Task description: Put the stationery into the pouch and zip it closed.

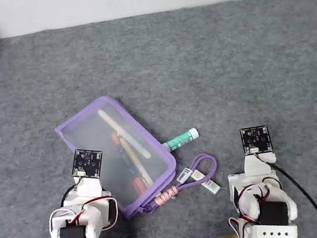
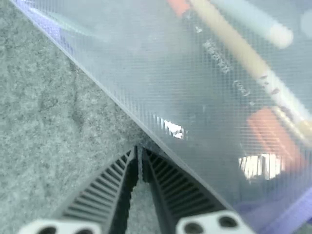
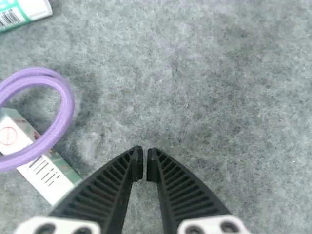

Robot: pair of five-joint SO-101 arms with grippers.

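Step in hand: loading, not yet complete; zipping follows. The left gripper (image 2: 140, 158) is closed, its tips meeting at the pouch's near-left rim; they hold nothing. The pouch (image 1: 82, 131) lies flat, left of centre on the worktop (image 1: 226, 54), toward the near edge, with pens (image 1: 124, 139) already inside. One stick (image 1: 182, 140) lies at the pouch's right rim, one end touching it and the rest out on the worktop. Next move, as judged: grip the stick, push it fully inside, then steady the pouch and draw the zip shut. The strap (image 3: 67, 105) and tag (image 3: 44, 173) lie just right of the pouch. The right gripper (image 3: 145, 161) hangs over the worktop beside the strap, near the near edge, all but closed and holding nothing.
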